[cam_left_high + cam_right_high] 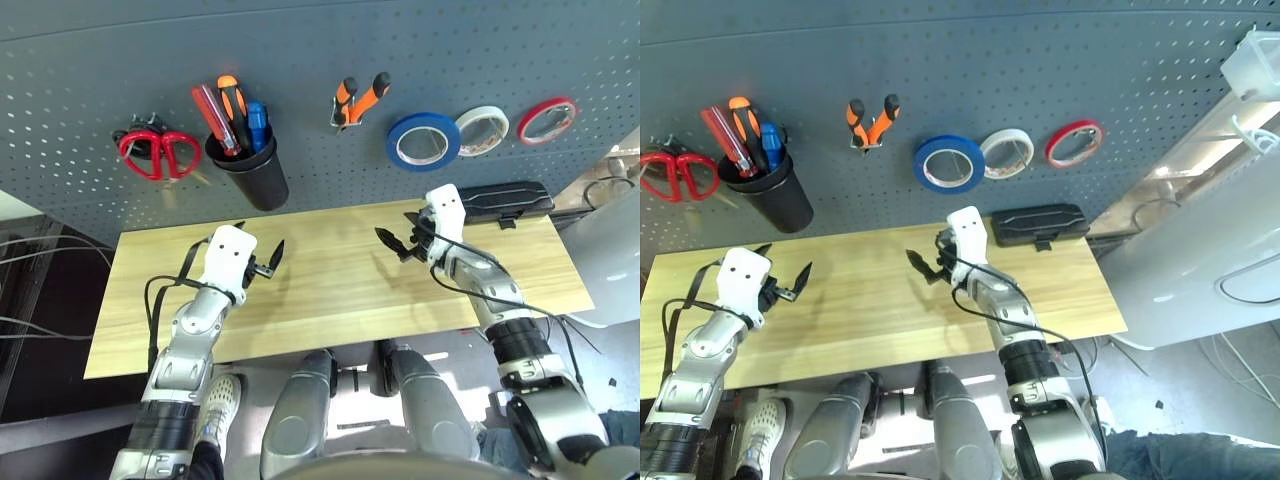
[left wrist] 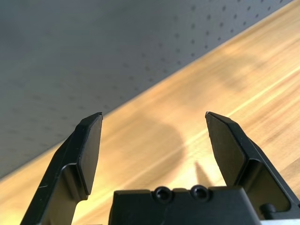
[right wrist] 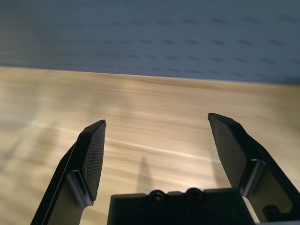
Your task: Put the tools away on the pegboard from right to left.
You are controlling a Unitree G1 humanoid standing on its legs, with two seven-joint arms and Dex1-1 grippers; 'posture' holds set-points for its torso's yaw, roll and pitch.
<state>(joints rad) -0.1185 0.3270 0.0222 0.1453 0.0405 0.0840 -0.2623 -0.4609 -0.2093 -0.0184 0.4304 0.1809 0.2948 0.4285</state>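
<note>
All the tools hang on the grey-blue pegboard point(image 1: 330, 50). Red-handled scissors point(image 1: 158, 152) sit on a hook at the left. A slim blue-handled screwdriver point(image 1: 257, 122) stands in the black cup point(image 1: 252, 175). Orange-and-black pliers point(image 1: 358, 100) hang near the middle, and the wide blue tape roll point(image 1: 423, 140) is to their right. My left gripper point(image 1: 262, 245) hovers open over the left part of the wooden table point(image 1: 330, 290), nothing between its fingers point(image 2: 89, 150). My right gripper point(image 1: 398, 232) is open and empty above the table's right half, its pads point(image 3: 93, 159) wide apart.
Red and orange-black screwdrivers point(image 1: 222, 110) share the cup. A white tape roll point(image 1: 482, 129) and a red tape roll point(image 1: 546, 120) hang right of the blue one. A black case point(image 1: 505, 200) lies at the table's back right edge. Cables trail off the left side.
</note>
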